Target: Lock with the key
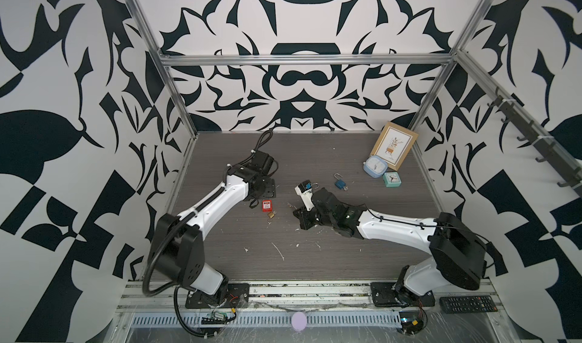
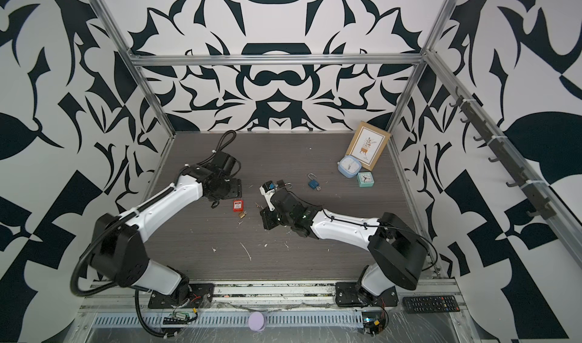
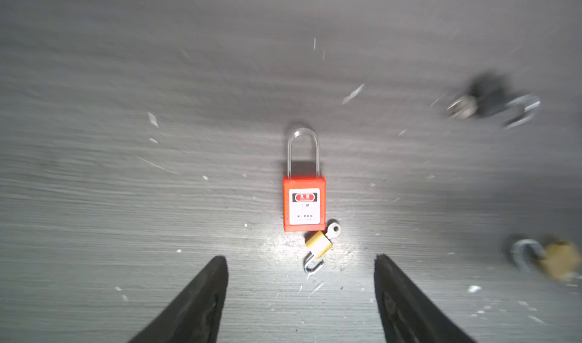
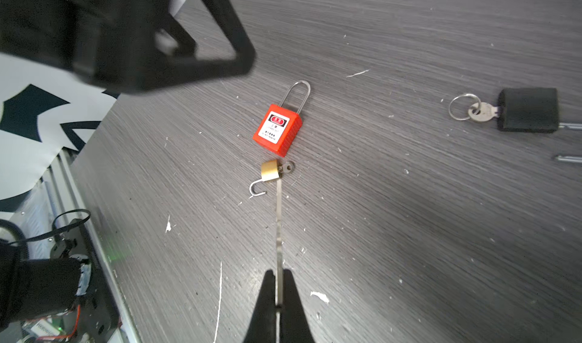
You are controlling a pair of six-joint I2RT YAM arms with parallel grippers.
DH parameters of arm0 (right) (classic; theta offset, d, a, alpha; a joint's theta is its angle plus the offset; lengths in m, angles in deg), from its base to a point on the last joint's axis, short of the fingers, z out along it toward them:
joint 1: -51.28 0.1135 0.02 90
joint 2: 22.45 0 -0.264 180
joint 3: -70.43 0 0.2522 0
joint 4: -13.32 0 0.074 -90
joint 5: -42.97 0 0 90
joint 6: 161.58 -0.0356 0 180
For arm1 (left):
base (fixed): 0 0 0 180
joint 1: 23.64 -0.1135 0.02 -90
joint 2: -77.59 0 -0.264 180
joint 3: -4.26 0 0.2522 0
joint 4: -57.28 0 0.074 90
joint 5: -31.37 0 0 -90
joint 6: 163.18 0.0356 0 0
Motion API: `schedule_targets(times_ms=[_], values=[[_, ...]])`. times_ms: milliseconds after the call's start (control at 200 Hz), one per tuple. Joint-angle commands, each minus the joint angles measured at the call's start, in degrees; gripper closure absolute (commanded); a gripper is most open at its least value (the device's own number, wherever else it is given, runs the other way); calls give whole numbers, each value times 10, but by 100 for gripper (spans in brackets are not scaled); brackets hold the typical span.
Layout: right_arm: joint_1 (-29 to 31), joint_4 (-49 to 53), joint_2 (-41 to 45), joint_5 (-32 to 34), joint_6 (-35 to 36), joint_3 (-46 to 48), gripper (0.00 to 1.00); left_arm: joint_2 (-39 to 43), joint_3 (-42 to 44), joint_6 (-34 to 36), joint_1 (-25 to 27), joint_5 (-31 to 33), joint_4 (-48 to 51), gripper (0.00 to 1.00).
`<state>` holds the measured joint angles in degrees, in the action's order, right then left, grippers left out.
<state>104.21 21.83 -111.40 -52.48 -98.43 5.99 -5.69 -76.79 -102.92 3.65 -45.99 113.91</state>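
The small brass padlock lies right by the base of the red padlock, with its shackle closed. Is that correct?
Not quite. The brass padlock does lie by the base of the red padlock, but its shackle is swung open, not closed. The right wrist view shows the free hooked end clearly.

The grey table (image 1: 346, 256) carries a red padlock (image 3: 304, 204) straight ahead of the left gripper (image 3: 300, 259). A small brass padlock (image 3: 318, 243) lies just beside its base, nearer the fingertips. A black padlock (image 4: 529, 109), a blue padlock (image 1: 340, 184), two clocks (image 1: 374, 166) and a picture frame (image 1: 393, 144) rest well apart from that gripper.

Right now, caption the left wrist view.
Open left gripper over red padlock and small brass padlock, its shackle open.
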Motion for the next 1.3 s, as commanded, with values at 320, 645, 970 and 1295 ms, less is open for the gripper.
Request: schedule_targets(times_ms=[320,645,970,1295], values=[[-44,88,-186,-74,11,-203,100,322,197,39,-16,64,-114,20],[-63,136,-291,-126,18,-307,100,343,221,63,-16,21,-146,19],[-64,154,-334,-145,22,-346,100,331,224,70,-16,20,-153,19],[-64,164,-346,-152,30,-358,81,319,221,65,-17,10,-161,19]])
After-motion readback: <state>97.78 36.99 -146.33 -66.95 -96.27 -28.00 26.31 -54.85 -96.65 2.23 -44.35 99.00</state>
